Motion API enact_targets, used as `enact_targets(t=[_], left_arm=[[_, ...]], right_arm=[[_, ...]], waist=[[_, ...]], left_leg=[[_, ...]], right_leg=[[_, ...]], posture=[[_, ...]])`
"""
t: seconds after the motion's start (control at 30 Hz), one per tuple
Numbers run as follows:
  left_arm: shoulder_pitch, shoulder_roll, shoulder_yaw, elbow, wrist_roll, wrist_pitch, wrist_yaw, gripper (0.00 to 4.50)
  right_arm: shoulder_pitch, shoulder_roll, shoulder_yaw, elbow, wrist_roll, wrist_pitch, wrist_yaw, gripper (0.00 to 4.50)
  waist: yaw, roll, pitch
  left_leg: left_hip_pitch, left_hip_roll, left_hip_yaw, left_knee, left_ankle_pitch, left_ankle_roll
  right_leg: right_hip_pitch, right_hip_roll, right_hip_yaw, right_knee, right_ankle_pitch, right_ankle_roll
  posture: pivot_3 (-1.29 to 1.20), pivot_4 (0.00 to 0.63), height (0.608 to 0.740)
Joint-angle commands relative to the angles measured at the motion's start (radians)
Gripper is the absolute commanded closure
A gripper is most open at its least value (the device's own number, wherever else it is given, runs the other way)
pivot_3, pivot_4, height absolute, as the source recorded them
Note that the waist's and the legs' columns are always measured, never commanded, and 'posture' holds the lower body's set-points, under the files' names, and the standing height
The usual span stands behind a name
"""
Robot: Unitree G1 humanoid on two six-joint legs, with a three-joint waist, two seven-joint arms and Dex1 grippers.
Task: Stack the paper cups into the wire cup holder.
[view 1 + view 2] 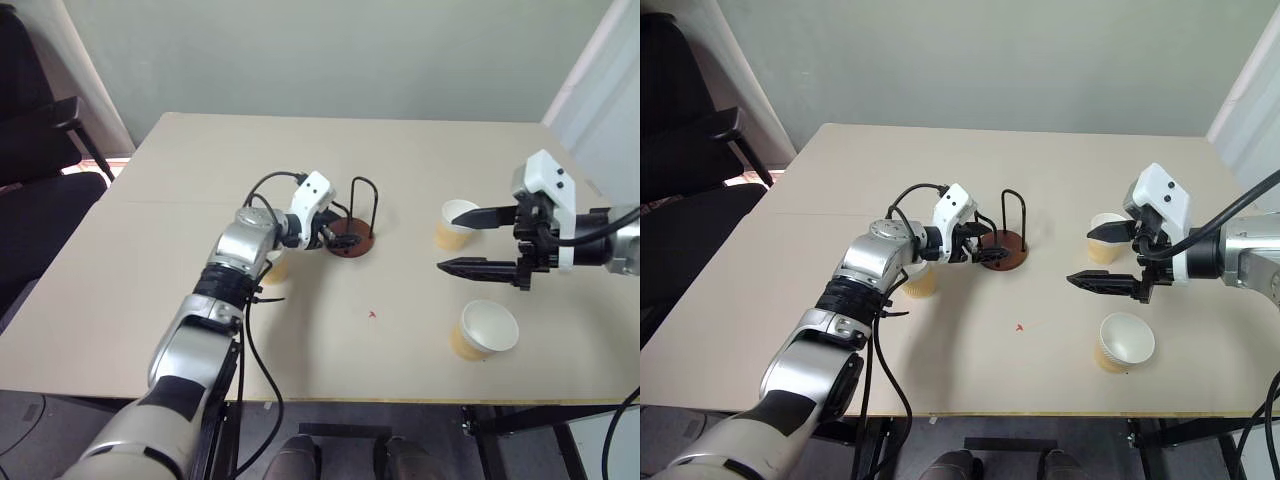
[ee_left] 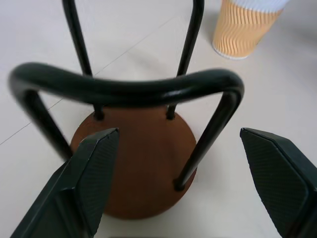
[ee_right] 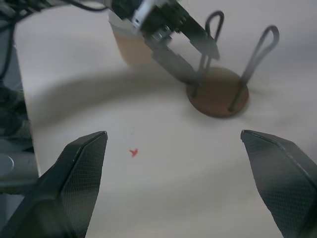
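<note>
The wire cup holder (image 1: 351, 238), a reddish-brown disc with black wire loops, stands empty at the table's middle. My left gripper (image 1: 331, 232) is open right at its left side; in the left wrist view its fingers (image 2: 94, 168) straddle the near loop (image 2: 124, 89) over the base (image 2: 141, 163) without gripping it. One tan paper cup (image 1: 922, 281) stands under my left forearm. Two more paper cups stand at the right, one farther (image 1: 455, 222) and one nearer (image 1: 483, 330). My right gripper (image 1: 478, 241) hovers open between those two, holding nothing.
A small red mark (image 1: 372, 314) lies on the table in front of the holder. A black chair (image 1: 40, 190) stands off the table's left edge. The right wrist view looks across the table at the holder (image 3: 218, 91) and my left gripper (image 3: 183, 49).
</note>
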Motion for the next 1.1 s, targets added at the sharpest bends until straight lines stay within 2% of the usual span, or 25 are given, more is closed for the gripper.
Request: enact_targets(t=[0.03, 0.13, 0.23, 0.37, 0.57, 0.83, 1.1], left_arm=[[-0.036, -0.011, 0.029, 0.015, 0.005, -0.045, 0.018, 0.31], [-0.045, -0.027, 0.045, 0.045, 0.005, -0.066, 0.053, 0.31], [-0.046, -0.039, 0.057, 0.055, 0.008, -0.085, 0.083, 0.83], [-0.062, -0.044, 0.087, 0.078, 0.007, -0.122, 0.136, 2.22], [-0.065, -0.051, 0.101, 0.066, -0.001, -0.128, 0.132, 4.42], [-0.035, -0.005, 0.080, -0.059, -0.012, -0.101, 0.026, 4.47], [0.076, 0.079, 0.011, -0.340, -0.096, -0.034, -0.252, 4.47]], right_arm=[[-0.028, 0.001, -0.050, -0.005, 0.025, -0.025, -0.004, 0.00], [-0.022, -0.001, -0.046, 0.000, 0.025, -0.035, -0.005, 0.00], [-0.016, -0.004, -0.046, 0.003, 0.026, -0.041, -0.005, 0.00], [0.000, -0.012, -0.049, 0.009, 0.021, -0.050, -0.002, 0.00], [0.017, -0.018, -0.050, 0.008, 0.018, -0.061, -0.003, 0.00], [0.031, -0.034, -0.059, -0.006, 0.021, -0.064, -0.005, 0.00], [0.107, -0.113, -0.177, -0.077, 0.115, 0.015, 0.018, 0.00]], waist=[[0.000, 0.000, 0.000], [-0.001, 0.000, 0.000], [-0.001, 0.000, 0.000], [-0.002, 0.000, 0.000], [-0.002, 0.000, 0.000], [-0.003, 0.000, 0.000], [-0.001, 0.000, 0.000]], left_leg=[[0.000, 0.000, 0.000, 0.000, 0.000, 0.000], [0.000, -0.001, 0.002, 0.001, 0.000, 0.002], [0.001, -0.001, 0.004, 0.001, 0.000, 0.003], [0.001, -0.001, 0.007, 0.002, 0.000, 0.005], [0.002, -0.001, 0.010, 0.002, 0.000, 0.006], [0.003, -0.001, 0.013, 0.002, -0.001, 0.007], [0.002, -0.001, 0.014, 0.001, -0.002, 0.008]], right_leg=[[0.000, 0.000, 0.001, 0.000, 0.000, 0.001], [0.000, 0.000, 0.004, 0.000, 0.001, 0.002], [0.000, 0.000, 0.006, 0.000, 0.002, 0.003], [0.000, 0.000, 0.009, -0.001, 0.002, 0.005], [0.000, 0.000, 0.011, -0.001, 0.002, 0.006], [0.000, 0.000, 0.012, -0.001, 0.003, 0.006], [0.000, 0.000, 0.013, -0.002, 0.002, 0.007]], posture=[[0.00, 0.150, 0.740], [0.00, 0.150, 0.740], [0.00, 0.150, 0.740], [0.00, 0.150, 0.740], [0.00, 0.150, 0.740], [0.00, 0.150, 0.740], [0.00, 0.150, 0.740]])
